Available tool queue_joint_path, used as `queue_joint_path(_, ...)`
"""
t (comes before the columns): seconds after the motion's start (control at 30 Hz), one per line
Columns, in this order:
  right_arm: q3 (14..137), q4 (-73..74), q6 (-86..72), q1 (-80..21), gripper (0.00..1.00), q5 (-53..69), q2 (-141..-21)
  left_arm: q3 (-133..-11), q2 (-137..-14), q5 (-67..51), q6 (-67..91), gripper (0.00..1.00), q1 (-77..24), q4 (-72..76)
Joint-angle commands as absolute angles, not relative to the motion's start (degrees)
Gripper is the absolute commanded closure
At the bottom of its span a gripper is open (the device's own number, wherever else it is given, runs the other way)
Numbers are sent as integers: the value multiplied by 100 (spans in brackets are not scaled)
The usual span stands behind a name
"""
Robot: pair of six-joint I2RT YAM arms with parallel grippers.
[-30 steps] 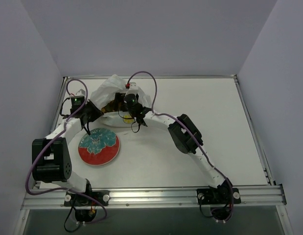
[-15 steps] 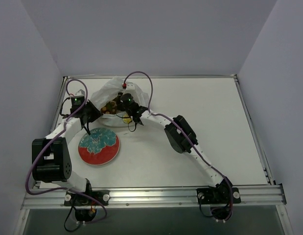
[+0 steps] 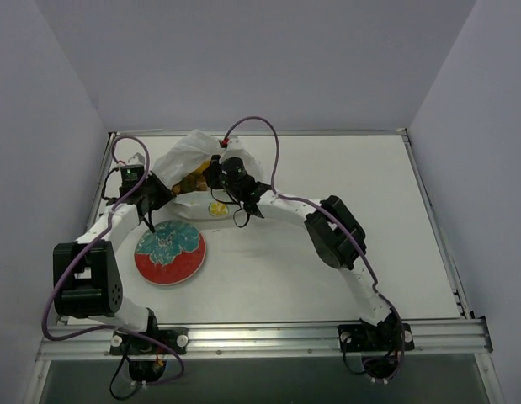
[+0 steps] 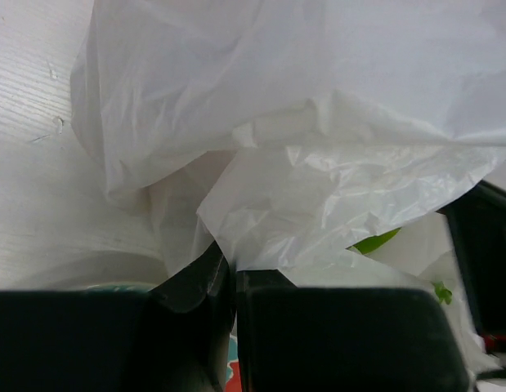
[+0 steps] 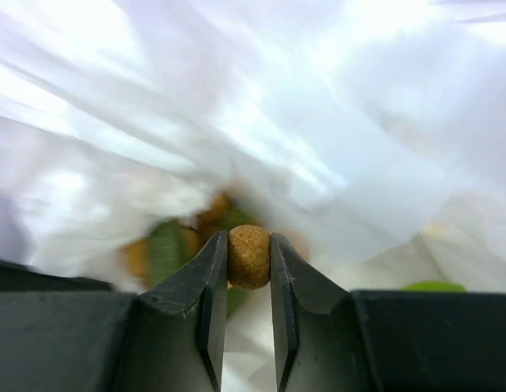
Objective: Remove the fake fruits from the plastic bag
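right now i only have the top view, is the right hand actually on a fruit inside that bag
Observer: Yes. The right wrist view shows the right hand shut on one tan-brown ball of the bunch.
Operator: and the left hand, gripping the bag or just near it
Observer: The left hand is shut on a fold of the plastic bag.
Operator: any other fruit tucked under there
Observer: A green piece, fruit or leaf, peeks from under the bag's edge in the left wrist view.
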State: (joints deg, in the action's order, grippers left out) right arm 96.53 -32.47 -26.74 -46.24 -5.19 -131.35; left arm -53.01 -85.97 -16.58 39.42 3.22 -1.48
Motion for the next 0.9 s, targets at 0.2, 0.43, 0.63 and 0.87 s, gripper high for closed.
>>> queue_joint_path(0.2,9247,-3727,-2452,-4781,100,-509,-11831,-5687,-8191,-1600,3823,98,334,-114)
queue_joint_path(0.43,8912,-3648,-2408,-4860,100,-694,-11435,-5713,-8218,-1626,3841,98,343,-105)
queue_joint_path(0.63,9035,-3840,-2320,-4896,100,-677,-11101,-5687,-8323,-1696,3902,98,343,-97)
queue_joint_path(0.87,9667,-4385,-2399,-4896,100,-379,-11214,-5572,-8517,-1934,4131,98,264,246)
